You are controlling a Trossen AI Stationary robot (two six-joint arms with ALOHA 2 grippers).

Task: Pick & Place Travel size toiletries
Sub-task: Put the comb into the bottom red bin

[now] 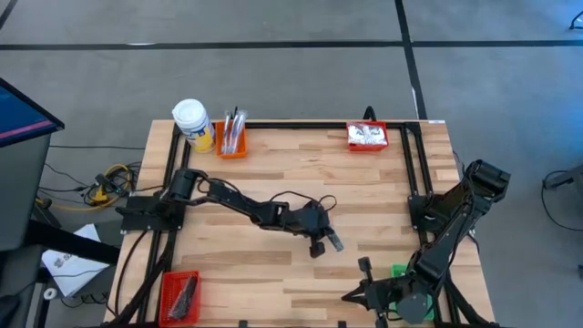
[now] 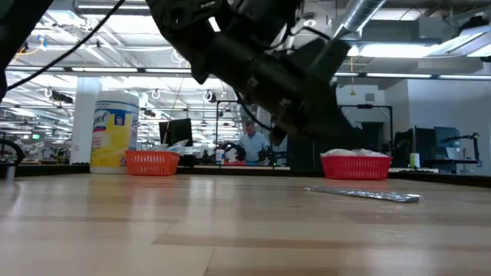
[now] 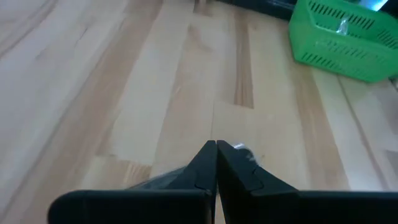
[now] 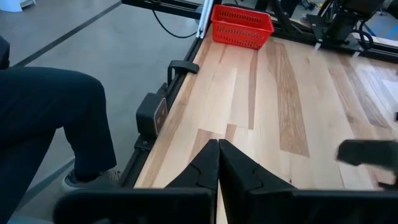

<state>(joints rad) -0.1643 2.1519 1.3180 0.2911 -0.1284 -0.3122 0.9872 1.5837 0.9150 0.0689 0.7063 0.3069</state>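
The left gripper (image 1: 325,244), its 2 dark fingers pressed together on nothing, hovers mid-table just above a small flat silvery sachet (image 2: 363,194) lying on the wooden table (image 1: 273,155) — descending clenched risks shoving the sachet away. The right gripper (image 4: 217,163), clenched too, waits near the table's edge.

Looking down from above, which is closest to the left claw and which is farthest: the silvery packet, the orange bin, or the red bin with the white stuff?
From the left gripper:
1. Silvery packet, right beside it, mid-table.
2. Red bin, far right side.
3. Orange bin, far left corner.
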